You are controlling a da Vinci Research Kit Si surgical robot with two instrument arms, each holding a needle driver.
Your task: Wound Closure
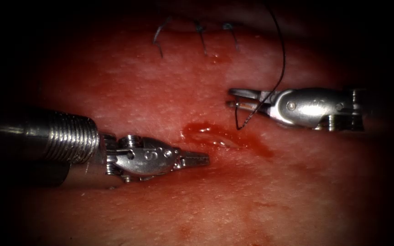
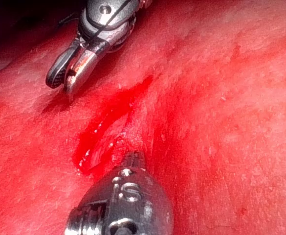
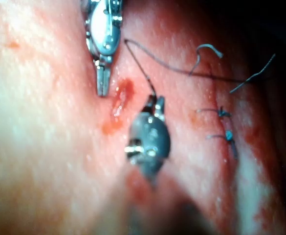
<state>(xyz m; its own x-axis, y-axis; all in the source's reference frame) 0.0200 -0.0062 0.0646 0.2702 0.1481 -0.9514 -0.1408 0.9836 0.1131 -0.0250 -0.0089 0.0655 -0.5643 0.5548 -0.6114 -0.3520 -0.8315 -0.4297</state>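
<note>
the endoscope view looks down from above and in front at the tissue (image 1: 169, 91). the 2 wrist views look along their shafts from very close, and all 3 views share the cut (image 1: 224, 136) (image 2: 108, 132) (image 3: 121, 100) between the tools.

The thread (image 1: 282, 54) runs off the endoscope view's upper edge, so its far end cannot be traced. The dark curve at the right tool (image 1: 239, 99) is thread. The left tool (image 1: 196, 159) has its shaft cut off by the picture's edge. The knots (image 3: 225, 113) in the right wrist view are blurred
</note>
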